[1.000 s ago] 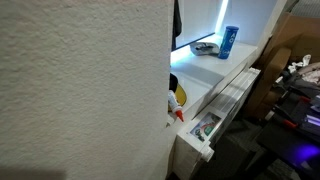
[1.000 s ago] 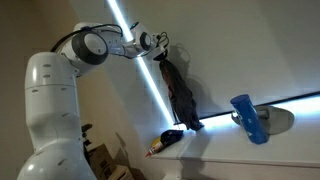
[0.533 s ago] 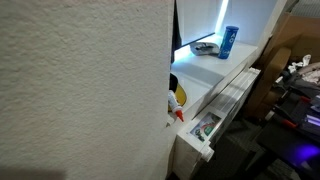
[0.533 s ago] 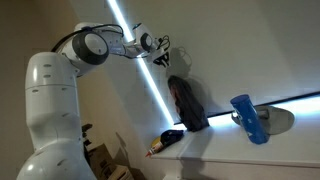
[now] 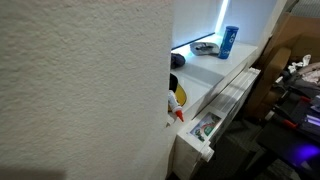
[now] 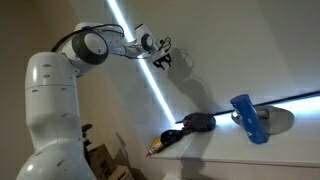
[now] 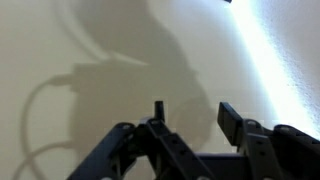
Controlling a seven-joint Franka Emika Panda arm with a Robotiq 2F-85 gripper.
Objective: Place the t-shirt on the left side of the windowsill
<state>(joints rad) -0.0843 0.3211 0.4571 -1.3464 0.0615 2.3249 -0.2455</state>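
Gripper empty, t-shirt heaped on the bench

In an exterior view the gripper [image 6: 168, 58] hangs high by the wall, fingers apart and holding nothing. The dark t-shirt [image 6: 196, 122] lies crumpled on the bench [image 6: 225, 152] at the gripper's five o'clock, and a blue can [image 6: 245, 118] stands at the shirt's three o'clock. The shirt looks soft, light and limp, so a pinch on a raised fold should suit.

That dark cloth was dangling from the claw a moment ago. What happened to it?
The gripper let go of the t-shirt, which dropped straight down and now lies in a heap on the windowsill. The arm stayed raised near the wall; the blue can has not moved.
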